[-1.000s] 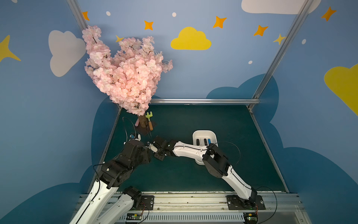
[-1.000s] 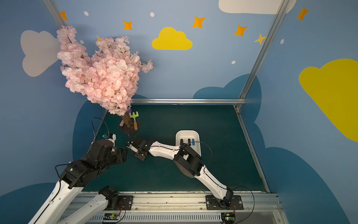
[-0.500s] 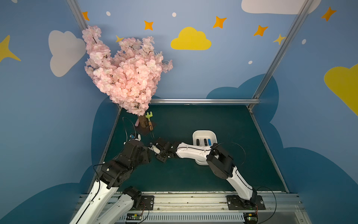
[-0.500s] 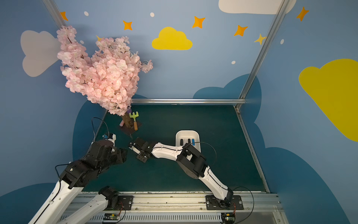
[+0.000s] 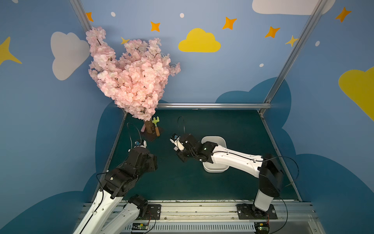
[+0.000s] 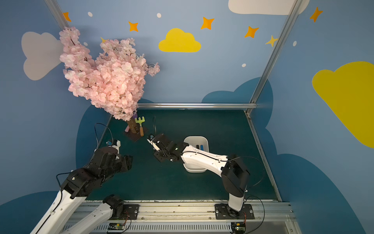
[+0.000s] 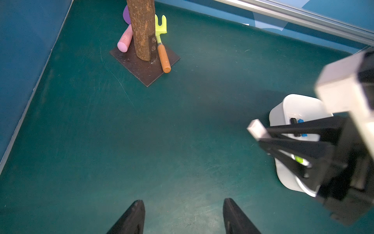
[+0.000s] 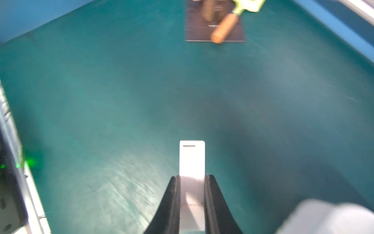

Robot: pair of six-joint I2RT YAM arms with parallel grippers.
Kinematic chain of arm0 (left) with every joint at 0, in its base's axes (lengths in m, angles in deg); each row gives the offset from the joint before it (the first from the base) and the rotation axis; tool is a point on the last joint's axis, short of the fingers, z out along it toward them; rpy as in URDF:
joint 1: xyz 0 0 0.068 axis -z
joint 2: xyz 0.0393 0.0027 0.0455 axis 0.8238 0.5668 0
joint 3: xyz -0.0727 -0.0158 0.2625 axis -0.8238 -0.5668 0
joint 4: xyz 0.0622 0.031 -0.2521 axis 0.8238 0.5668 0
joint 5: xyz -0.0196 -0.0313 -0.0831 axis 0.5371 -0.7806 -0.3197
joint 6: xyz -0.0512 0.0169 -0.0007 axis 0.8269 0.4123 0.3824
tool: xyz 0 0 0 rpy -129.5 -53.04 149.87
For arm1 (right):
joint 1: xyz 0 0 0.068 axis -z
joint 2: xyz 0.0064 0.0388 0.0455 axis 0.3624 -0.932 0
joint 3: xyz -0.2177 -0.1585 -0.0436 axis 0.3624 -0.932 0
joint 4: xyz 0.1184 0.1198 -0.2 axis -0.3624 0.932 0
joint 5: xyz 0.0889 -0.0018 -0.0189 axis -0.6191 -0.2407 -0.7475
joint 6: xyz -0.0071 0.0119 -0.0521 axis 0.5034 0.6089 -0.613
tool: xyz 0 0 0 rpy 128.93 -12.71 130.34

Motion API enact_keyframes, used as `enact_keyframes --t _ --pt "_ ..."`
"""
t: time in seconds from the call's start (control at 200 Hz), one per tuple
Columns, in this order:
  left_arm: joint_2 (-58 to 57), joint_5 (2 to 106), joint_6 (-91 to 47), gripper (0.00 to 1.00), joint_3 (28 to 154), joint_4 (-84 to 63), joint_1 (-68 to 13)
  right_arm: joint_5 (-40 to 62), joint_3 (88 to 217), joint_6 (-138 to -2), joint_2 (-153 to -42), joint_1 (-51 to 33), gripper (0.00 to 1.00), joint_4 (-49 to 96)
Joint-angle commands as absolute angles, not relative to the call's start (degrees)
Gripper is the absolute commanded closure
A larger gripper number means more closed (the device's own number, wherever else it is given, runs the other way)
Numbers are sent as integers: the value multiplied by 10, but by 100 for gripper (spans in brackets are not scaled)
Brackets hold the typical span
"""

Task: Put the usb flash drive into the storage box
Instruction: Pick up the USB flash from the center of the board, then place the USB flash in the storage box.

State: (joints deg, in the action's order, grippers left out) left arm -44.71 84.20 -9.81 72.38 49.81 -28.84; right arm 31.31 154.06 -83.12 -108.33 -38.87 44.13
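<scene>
Now I am drawing the right arm (image 5: 232,158) back toward the box (image 7: 281,109), its jaws gripping the white drive (image 8: 191,156) aloft beside the box, not yet over it. The left jaws are hanging open, empty, well away from the box. I am reckoning only the drop is remaining.

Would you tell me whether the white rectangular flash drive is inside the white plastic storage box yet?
Out: the right gripper is shut on the white flash drive over green mat, beside the storage box.

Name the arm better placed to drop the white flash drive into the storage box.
Right. The right gripper is shut on the white flash drive, near the storage box; the left gripper is open, empty and farther off.
</scene>
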Motion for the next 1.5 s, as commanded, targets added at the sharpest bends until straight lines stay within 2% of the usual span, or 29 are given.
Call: enact_keyframes --t 0.0,0.185,0.33,0.556,1.086,1.497 --pt "-452 843 -100 35 719 494 -289 355 1464 -772 -1012 -346 88 456" --pt "-445 844 -100 35 721 496 -290 410 1339 -700 -907 -267 88 480" --pt "-446 843 -100 35 720 494 -290 420 1288 -669 -882 -232 88 492" --pt "-433 862 -93 34 724 506 -290 442 1291 -629 -935 -208 89 526" --pt "-430 854 -95 34 723 502 -290 397 1317 -602 -1040 -155 88 537" --pt "-429 848 -97 34 722 500 -290 354 1344 -620 -1082 -135 79 546"
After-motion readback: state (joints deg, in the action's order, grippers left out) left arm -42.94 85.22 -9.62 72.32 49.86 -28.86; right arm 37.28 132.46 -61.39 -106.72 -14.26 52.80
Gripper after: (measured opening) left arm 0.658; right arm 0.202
